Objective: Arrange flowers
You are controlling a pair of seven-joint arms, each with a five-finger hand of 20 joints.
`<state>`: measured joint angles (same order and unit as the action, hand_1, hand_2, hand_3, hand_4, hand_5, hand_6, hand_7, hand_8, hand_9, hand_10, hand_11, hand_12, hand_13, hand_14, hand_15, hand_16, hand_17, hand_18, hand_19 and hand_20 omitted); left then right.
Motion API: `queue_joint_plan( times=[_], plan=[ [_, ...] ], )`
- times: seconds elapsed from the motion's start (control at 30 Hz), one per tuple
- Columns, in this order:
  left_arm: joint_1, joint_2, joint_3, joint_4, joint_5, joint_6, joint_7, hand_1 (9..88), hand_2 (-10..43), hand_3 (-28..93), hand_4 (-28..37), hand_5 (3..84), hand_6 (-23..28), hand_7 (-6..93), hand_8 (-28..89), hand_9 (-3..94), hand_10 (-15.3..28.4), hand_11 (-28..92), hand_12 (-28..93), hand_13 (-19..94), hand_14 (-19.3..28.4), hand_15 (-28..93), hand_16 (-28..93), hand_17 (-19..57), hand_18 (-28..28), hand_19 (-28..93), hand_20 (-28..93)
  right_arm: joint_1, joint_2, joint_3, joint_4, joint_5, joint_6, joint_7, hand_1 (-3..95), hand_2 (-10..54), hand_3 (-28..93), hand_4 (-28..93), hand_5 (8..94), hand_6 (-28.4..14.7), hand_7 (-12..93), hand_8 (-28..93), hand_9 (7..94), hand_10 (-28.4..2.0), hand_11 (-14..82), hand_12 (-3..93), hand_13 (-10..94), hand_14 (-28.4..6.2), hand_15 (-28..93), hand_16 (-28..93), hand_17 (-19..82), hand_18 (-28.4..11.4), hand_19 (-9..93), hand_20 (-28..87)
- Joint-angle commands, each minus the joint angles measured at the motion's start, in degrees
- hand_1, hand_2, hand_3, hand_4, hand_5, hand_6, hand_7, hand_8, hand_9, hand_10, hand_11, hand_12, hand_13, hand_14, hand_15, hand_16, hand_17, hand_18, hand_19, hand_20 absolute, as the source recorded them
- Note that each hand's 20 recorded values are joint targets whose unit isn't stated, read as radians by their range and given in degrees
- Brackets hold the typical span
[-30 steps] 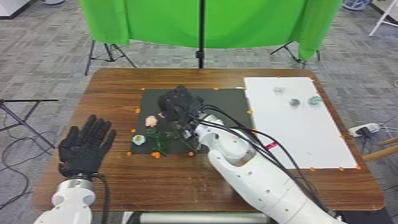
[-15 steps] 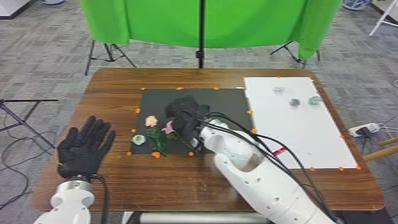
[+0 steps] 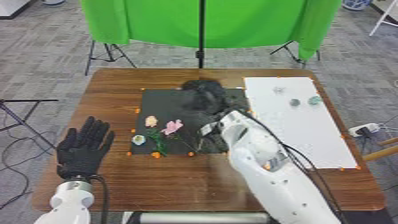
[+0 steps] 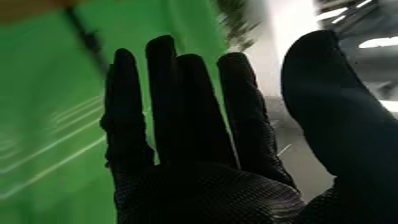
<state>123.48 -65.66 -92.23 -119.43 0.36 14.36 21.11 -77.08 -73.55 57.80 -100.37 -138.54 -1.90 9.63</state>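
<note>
In the head view, my right hand (image 3: 206,98) is over the upper right part of the dark mat (image 3: 169,100), to the upper right of the flowers. The right wrist view has the right hand (image 4: 200,185) open, its fingers straight and nothing held. A pink flower (image 3: 172,127), a peach flower (image 3: 151,121) and a white-blue flower (image 3: 139,140) lie on the mat's left half, with green stems (image 3: 158,140) among them. My left hand (image 3: 83,150) is held open with straight fingers above the table, left of the mat.
The white board (image 3: 293,120) lies right of the dark mat, with small greenish pieces (image 3: 314,100) near its far end. Orange markers edge both areas on the wooden table (image 3: 169,185). A green cloth (image 3: 151,25) hangs behind the table.
My right hand has moved away from the flowers, up and to the right over the mat. The pink flower, hidden at first, has come into full view. The left hand has stayed put.
</note>
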Motion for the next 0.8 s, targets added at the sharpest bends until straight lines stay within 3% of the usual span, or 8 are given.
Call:
queue_joint_plan(
  times=[0.03, 0.13, 0.23, 0.37, 0.63, 0.8],
  plan=[
    [2.34, -0.41, -0.13, -0.57, -0.32, -0.67, 0.90, 28.6, 17.2, 80, -28.3, 52.5, 10.6, 15.3, -10, 44.5, 16.8, 27, 12, 34, 16.8, 44, -9, -7.7, 14.0, 39, 14, 3.58, 9.02, 10.70, 6.34, -1.52, 0.53, 9.06, 38.4, -9.5, 83, -28, 50.5, -3.5, 16, -13, 48.4, -16.4, 11.1, 14.8, 44, -13.8, 30, 15, 22, -20.2, 65, 19],
    [2.41, -0.35, -0.25, -0.63, -0.64, -0.24, 1.26, 28.6, 17.2, 80, -28.3, 52.4, 10.6, 15.4, -10, 44.5, 16.8, 27, 12, 34, 16.8, 44, -9, -7.7, 14.0, 39, 14, 4.81, 10.48, 12.72, 8.80, 1.07, 0.07, 15.37, 38.4, -9.5, 83, -28, 50.1, -3.7, 16, -13, 46.8, -16.7, 10.2, 14.7, 43, -14.2, 29, 15, 22, -20.3, 66, 19],
    [2.53, -0.35, -0.27, -0.78, -0.63, -0.31, 1.49, 28.5, 17.2, 80, -28.3, 52.6, 10.6, 15.4, -10, 44.5, 16.8, 27, 12, 34, 16.8, 44, -9, -7.7, 14.0, 39, 14, 6.44, 11.71, 13.57, 11.88, -0.68, -1.60, 17.42, 38.8, -9.5, 83, -28, 49.9, -4.3, 15, -13, 45.8, -17.4, 9.6, 14.6, 42, -14.8, 29, 15, 22, -20.9, 67, 20],
    [2.41, -0.50, -0.14, -0.79, -0.81, -0.03, 1.45, 28.6, 17.2, 80, -28.3, 52.5, 10.6, 15.5, -10, 44.6, 16.8, 27, 13, 34, 16.8, 44, -9, -7.7, 14.0, 39, 14, 5.59, 14.33, 14.96, 12.77, -1.12, -5.95, 17.52, 39.3, -9.5, 82, -28, 49.6, -4.5, 15, -13, 45.0, -17.5, 9.3, 14.5, 41, -15.1, 29, 15, 22, -21.0, 68, 20],
    [2.25, -0.27, -0.35, -0.75, -0.52, 0.46, 1.12, 28.6, 17.2, 80, -28.3, 52.6, 10.6, 15.5, -10, 44.7, 16.9, 27, 12, 34, 16.8, 44, -9, -7.7, 14.0, 39, 14, 2.53, 15.37, 17.07, 14.01, -1.61, -9.57, 19.16, 38.5, -9.5, 82, -28, 48.7, -4.8, 15, -12, 44.8, -17.4, 9.3, 14.4, 41, -15.2, 28, 15, 21, -21.0, 68, 19],
    [2.05, -0.26, -0.46, -0.66, -0.45, 0.54, 0.64, 28.6, 17.2, 80, -28.3, 52.7, 10.7, 15.5, -10, 44.7, 16.8, 27, 12, 34, 16.8, 44, -9, -7.7, 14.0, 39, 14, 2.03, 15.09, 17.47, 15.06, -0.97, -12.47, 15.61, 40.1, -9.5, 82, -28, 49.0, -4.6, 15, -12, 44.8, -16.9, 9.2, 14.2, 41, -15.0, 28, 15, 21, -20.8, 68, 19]
  ],
)
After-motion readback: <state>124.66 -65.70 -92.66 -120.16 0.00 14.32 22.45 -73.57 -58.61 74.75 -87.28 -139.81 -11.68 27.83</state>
